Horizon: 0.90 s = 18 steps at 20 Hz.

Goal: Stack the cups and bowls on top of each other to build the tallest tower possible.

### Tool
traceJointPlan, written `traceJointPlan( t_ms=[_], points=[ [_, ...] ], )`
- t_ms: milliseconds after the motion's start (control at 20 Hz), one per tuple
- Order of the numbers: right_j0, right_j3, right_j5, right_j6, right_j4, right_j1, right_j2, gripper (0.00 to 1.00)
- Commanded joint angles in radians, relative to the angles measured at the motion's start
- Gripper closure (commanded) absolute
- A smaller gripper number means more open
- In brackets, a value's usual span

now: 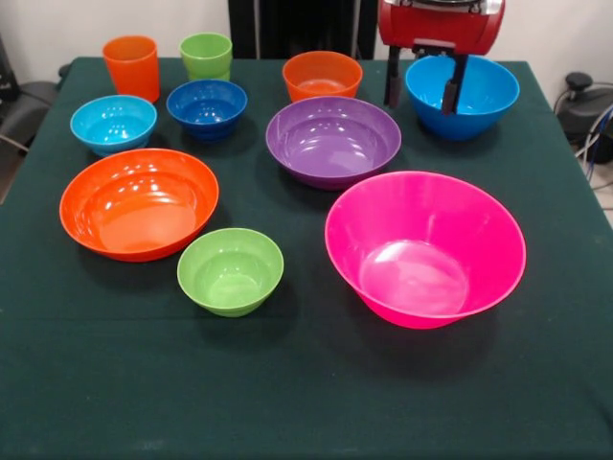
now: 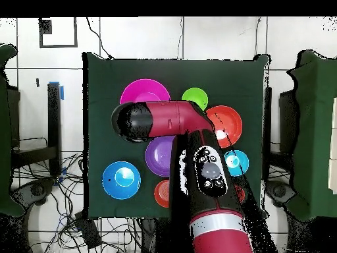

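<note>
My gripper [image 1: 422,88] hangs open and empty at the top of the front view, its black fingers [image 1: 393,81] showing against the left rim of the big blue bowl [image 1: 463,93]. From left to right at the back stand the orange cup [image 1: 132,65], the lime-green cup [image 1: 206,55] and a small orange bowl [image 1: 322,75]. The light-blue bowl [image 1: 113,123], the dark-blue bowl [image 1: 207,106] and the purple bowl [image 1: 333,140] form the middle row. Nearer are the wide orange bowl [image 1: 139,202], the small lime-green bowl [image 1: 231,270] and the large pink bowl [image 1: 424,246]. Each stands alone; no tower is in view.
A dark green cloth [image 1: 306,393] covers the table. In the overhead view the red arm [image 2: 201,165] crosses the table and hides the lime-green cup. Its black end [image 2: 129,122] lies over the pink bowl [image 2: 145,91]. Cables lie on the floor around the table.
</note>
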Motion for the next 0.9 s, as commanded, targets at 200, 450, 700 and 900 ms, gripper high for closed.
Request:
traceJointPlan(
  t_ms=[200,450,700,900],
  points=[
    [-0.007,-0.048,-0.105,-0.124,-0.082,0.116,0.119,0.0],
    [-0.017,-0.036,-0.157,-0.104,-0.068,0.161,0.144,0.0],
    [-0.02,-0.015,-0.159,-0.08,-0.053,0.161,0.154,0.0],
    [-0.028,0.007,-0.161,-0.069,-0.039,0.155,0.171,0.0]
  ],
)
